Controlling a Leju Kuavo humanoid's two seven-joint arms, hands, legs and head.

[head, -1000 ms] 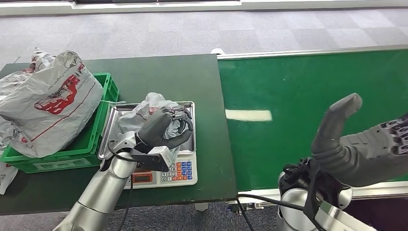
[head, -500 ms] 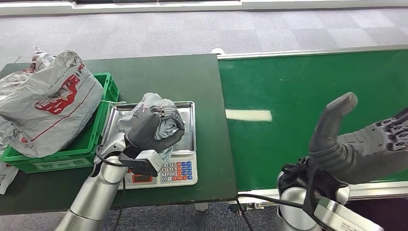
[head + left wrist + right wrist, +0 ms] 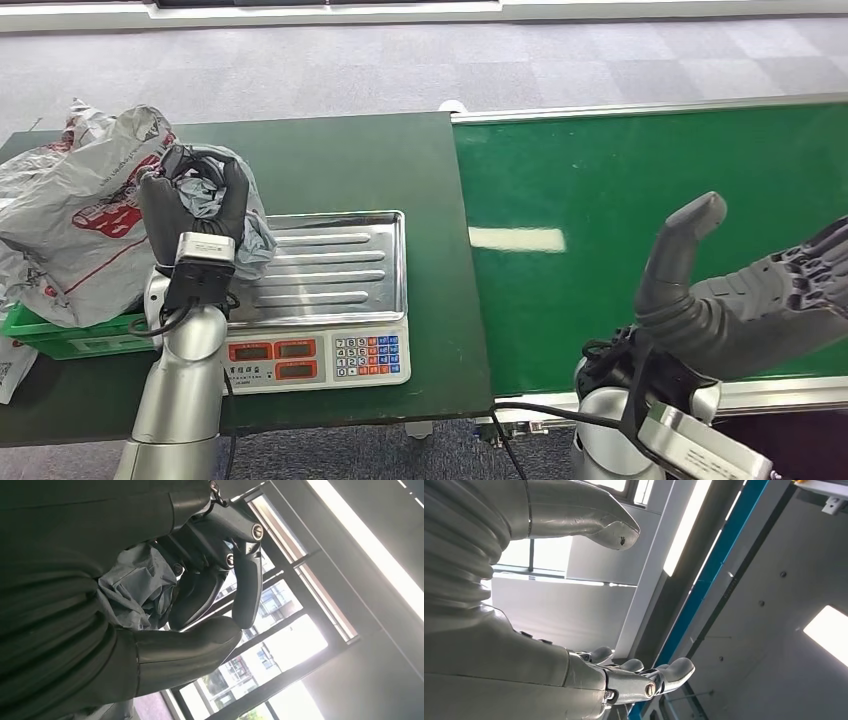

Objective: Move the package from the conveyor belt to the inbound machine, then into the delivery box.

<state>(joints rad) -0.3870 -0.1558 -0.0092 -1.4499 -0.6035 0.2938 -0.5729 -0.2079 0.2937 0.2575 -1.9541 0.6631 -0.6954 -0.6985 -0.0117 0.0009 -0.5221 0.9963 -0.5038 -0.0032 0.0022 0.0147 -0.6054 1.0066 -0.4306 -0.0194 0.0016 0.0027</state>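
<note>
Gripping the crumpled grey package point(image 3: 215, 205) well above the tabletop point(image 3: 330, 160), with the left hand point(image 3: 195, 205) raised and turned upward. Dark fingers point(image 3: 235, 195) clenched around the package, grey plastic bulging between them and the thumb, and spilling down past the wrist toward the scale's left edge. In the left wrist view, package point(image 3: 135, 587) pressed against the palm, fingers point(image 3: 245, 575) curled over it, thumb closing from the other side. Near the front tabletop edge, an electronic scale point(image 3: 320, 360) with a bare ribbed steel pan point(image 3: 330, 270). Left of it, a green crate point(image 3: 75, 335) heaped with a large grey bag printed in red point(image 3: 85, 215). Right hand point(image 3: 745, 305) held over the green conveyor belt point(image 3: 640, 190), thumb up, fingers point(image 3: 674, 672) released and holding nothing.
</note>
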